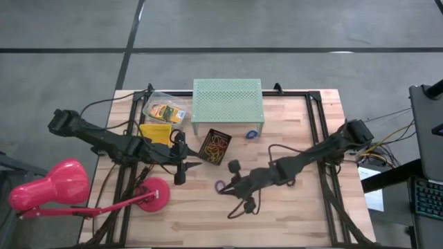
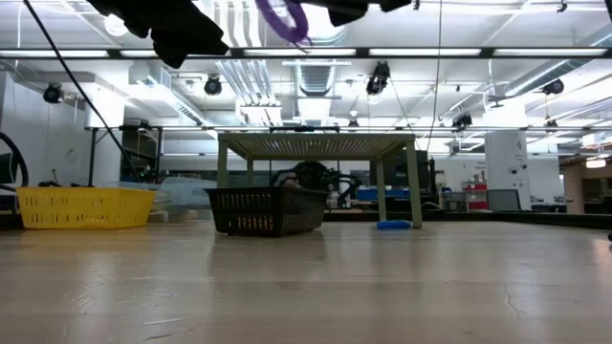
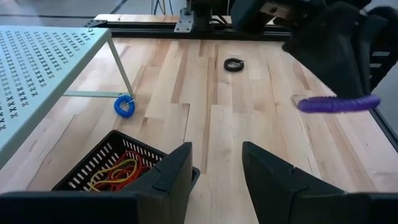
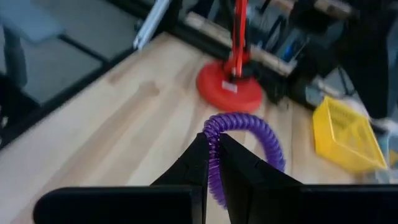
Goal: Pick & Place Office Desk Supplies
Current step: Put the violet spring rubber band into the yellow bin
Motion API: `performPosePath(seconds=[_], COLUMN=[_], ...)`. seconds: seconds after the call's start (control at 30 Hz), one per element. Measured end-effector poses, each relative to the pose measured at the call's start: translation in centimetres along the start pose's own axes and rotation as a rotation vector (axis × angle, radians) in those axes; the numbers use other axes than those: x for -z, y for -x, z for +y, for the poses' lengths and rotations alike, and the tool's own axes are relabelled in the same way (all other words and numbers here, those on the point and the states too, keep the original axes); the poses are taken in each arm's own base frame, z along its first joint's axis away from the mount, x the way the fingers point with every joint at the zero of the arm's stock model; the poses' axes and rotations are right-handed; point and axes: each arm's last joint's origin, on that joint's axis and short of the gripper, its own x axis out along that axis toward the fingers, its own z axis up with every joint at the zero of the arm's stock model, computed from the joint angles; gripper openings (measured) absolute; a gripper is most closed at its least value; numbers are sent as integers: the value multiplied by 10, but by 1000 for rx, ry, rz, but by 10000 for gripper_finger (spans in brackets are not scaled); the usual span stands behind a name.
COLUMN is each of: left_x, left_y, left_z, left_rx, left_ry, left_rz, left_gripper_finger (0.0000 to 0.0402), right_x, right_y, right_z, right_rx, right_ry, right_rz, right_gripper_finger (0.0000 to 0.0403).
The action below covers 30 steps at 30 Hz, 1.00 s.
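Purple coil band [image 4: 239, 146] is what you have in hand: your right gripper [image 4: 214, 163] is pinched shut on one strand of it, well above the table, as the low view shows it hanging near the top of the picture [image 2: 284, 19]. From above it sits just off the right gripper's tip [image 1: 220, 185], over bare wood between the pink lamp base [image 1: 151, 194] and the black mesh basket [image 1: 215, 146]. Expect it to be very light, springy and soft; the loop will likely sag and sway, and a thin slick strand could slide out of a narrow pinch, so keep your moves gentle and hold across the coil, not along it. The basket already holds red, orange and yellow rubber bands [image 3: 118, 173], which makes it the probable drop spot. Your left gripper [image 3: 216, 167] waits just beside that basket with its fingers partly apart and nothing between them. A blue ring roll [image 3: 124, 106] lies by the mint-green stand [image 3: 43, 68], and a black ring roll [image 3: 234, 64] farther off.
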Motion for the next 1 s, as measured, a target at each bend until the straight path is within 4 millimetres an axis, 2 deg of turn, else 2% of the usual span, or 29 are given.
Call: performPosePath(seconds=[0.2, 0.5, 0.63, 0.8, 1.0], left_x=[0, 0, 0, 0, 0], left_y=[0, 0, 0, 0, 0], left_z=[0, 0, 0, 0, 0], left_rx=[0, 1, 0, 0, 0], left_ry=[1, 2, 2, 2, 2], left_rz=[-2, -4, -4, -4, -3], left_gripper_finger=[145, 145, 145, 145, 145], right_x=[12, 34, 36, 39, 54], right_y=[-17, -44, -54, -79, -121], right_z=[0, -14, -23, -31, -28], right_rx=[46, 106, 126, 143, 142], right_ry=[-43, -82, -137, -242, -189], right_rz=[-113, -98, -98, -99, -52], right_gripper_finger=[22, 22, 22, 22, 22])
